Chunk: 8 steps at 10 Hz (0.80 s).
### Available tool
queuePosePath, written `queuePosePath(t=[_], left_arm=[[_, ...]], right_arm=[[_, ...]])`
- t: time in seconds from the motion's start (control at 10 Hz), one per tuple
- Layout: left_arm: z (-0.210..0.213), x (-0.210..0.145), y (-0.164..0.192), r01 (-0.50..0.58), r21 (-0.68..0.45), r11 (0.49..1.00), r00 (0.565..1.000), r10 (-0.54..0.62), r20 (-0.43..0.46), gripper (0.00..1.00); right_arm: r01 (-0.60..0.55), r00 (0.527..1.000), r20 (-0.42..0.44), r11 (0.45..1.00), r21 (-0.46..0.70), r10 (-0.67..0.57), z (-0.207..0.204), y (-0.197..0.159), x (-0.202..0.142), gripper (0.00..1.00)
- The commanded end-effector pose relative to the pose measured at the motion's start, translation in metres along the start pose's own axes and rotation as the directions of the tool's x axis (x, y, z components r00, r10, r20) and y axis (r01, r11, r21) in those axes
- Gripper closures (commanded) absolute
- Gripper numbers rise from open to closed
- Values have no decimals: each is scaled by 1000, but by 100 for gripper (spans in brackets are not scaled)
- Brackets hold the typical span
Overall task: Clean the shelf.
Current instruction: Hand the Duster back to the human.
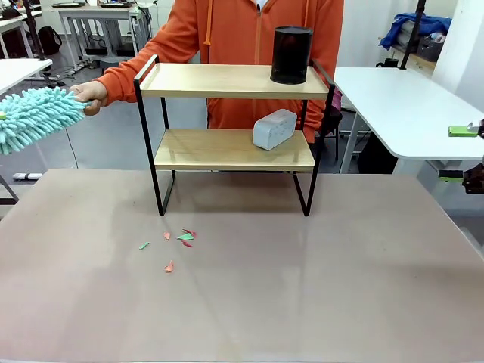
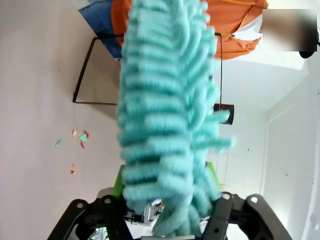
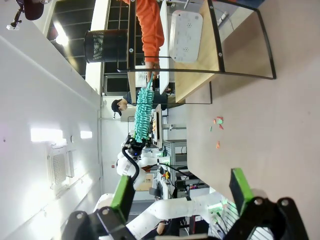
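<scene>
Bright even light, wrist views distorted, soft shadows

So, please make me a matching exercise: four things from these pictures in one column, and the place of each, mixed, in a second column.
Things:
1. black cylinder
2. white box
3. paper scraps
4. turquoise duster

Places:
A. on the table, in front of the shelf
B. in the air beside the shelf, with the person's hand at its far end
C. on the shelf's top board
D. on the shelf's lower board

Pairs: 1-C, 2-D, 3-A, 4-B
</scene>
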State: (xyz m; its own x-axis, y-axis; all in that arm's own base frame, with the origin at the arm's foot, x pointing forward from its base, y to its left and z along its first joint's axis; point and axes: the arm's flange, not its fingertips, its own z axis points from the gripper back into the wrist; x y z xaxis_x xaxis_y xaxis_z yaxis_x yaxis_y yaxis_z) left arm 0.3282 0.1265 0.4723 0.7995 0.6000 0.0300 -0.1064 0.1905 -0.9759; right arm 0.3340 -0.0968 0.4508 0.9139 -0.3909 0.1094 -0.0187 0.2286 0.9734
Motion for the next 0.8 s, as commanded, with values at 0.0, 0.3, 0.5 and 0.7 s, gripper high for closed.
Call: queuePosePath(t=[0.0, 0.3, 0.5, 0.7], left_arm=[[-13, -11, 7, -27, -25, 999, 996, 24, -88, 0], [-84, -33, 30, -111, -72, 991, 950, 85, -300, 0], [-125, -49, 44, -114, -71, 991, 914, 76, -399, 0], [-142, -60, 48, -132, -77, 988, 881, 81, -465, 0]], right_arm=[[15, 1000, -6, 1000, -8, -15, 2, 2, -2, 0], [15, 1000, -6, 1000, -8, -15, 2, 2, -2, 0], [15, 1000, -6, 1000, -8, -15, 2, 2, -2, 0], [15, 1000, -6, 1000, -8, -15, 2, 2, -2, 0]])
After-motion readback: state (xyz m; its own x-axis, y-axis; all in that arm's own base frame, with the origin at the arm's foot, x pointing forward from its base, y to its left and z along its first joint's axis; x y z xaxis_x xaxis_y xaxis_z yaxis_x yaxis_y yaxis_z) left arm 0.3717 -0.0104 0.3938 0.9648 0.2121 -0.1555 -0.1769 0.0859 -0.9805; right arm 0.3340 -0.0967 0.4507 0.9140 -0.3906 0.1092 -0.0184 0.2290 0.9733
